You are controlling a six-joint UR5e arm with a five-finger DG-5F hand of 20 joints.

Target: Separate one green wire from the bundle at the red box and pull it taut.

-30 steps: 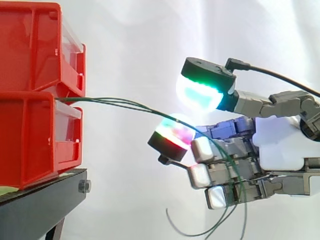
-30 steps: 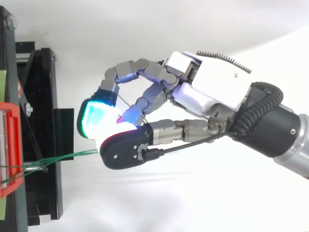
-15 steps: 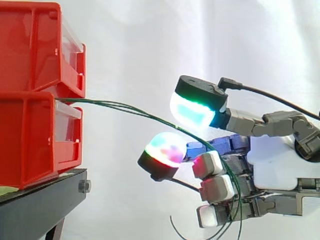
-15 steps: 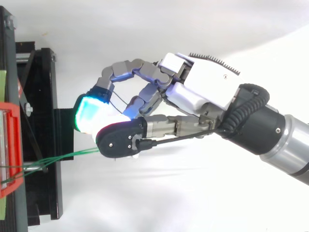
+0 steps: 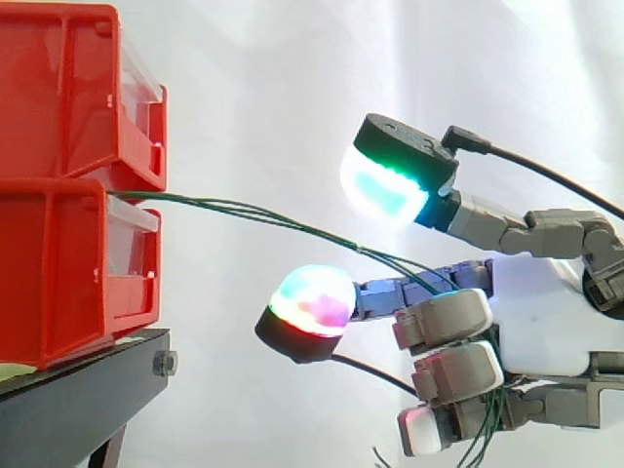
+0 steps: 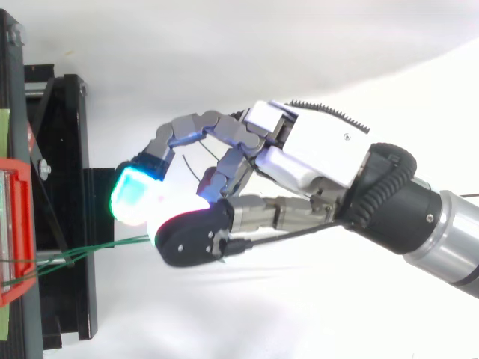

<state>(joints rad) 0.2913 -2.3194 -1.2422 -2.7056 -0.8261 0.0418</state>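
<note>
A bundle of thin green wires (image 5: 263,216) leaves the gap between the two stacked red boxes (image 5: 58,263) and slopes down to the right into my hand (image 5: 551,312). The wires pass between a raised green-cyan pad (image 5: 382,187) and a lower red-glowing pad (image 5: 312,300), which stand well apart. They then run behind the lower fingers, which are curled in over them. The loose ends hang below the hand. From above, the wires (image 6: 97,250) draw together from the red box (image 6: 15,224) toward the hand (image 6: 322,153).
The red boxes stand on a black stand (image 5: 78,400) at the left, also seen from above (image 6: 67,187). A white curtain is behind, and a white surface lies under the hand.
The lower fingers have curled further in over the wires. The wires now run straighter from the box to the hand. The two glowing pads have spread further apart.
</note>
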